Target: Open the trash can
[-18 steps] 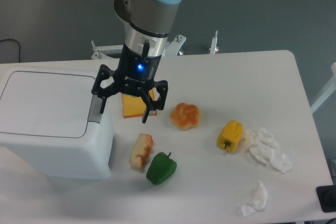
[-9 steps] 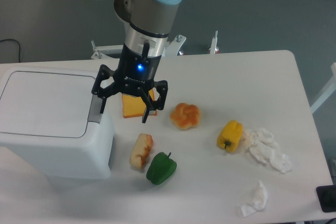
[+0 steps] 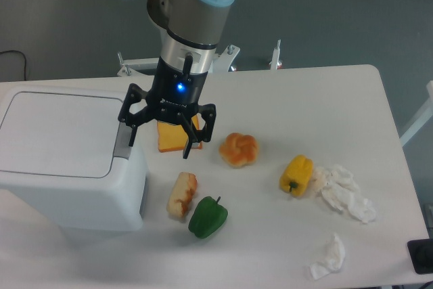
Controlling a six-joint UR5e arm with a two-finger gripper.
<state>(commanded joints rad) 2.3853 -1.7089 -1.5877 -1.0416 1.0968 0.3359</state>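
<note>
A: Where did the bin sit?

B: At the table's left end, lid flat and closed, grey tab on its right edge.

A: And the gripper?

B: Just right of the bin, fingers spread wide, holding nothing; one fingertip hung by the tab.

A: Smaller things?

B: Right of the bin: an orange block under the gripper, a bun, a green pepper, a yellow pepper, a bread piece, and crumpled tissues.
</note>
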